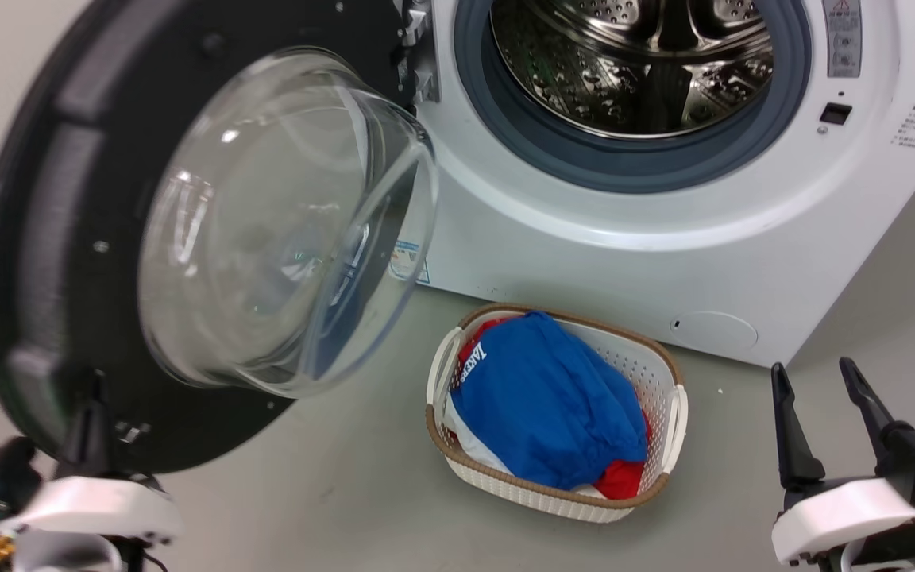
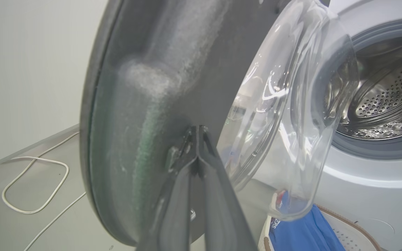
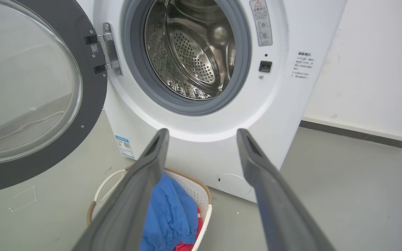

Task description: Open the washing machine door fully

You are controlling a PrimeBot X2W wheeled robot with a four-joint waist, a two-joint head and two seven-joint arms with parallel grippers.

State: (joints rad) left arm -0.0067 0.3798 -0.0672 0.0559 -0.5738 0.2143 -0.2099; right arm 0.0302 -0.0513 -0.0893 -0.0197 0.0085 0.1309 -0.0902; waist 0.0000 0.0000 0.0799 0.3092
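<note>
Black glossy plastic around a bulging glass bowl makes the washing machine door (image 1: 44,238) look stiff, heavy and slippery. It hangs open, touching the tips of the left fingers (image 2: 176,209), which are pressed together on nothing. Its rim, just beyond those tips, seems the surest hold. The right fingers (image 3: 131,195) are spread wide, empty.

- The left gripper (image 2: 197,134) holds its two dark fingers pressed together, tips meeting.
- The right gripper (image 1: 815,381) sits low at the right of the head view, its fingers spread well apart and pointing up.
- The right wrist (image 1: 847,512) is a white housing under those fingers.
</note>
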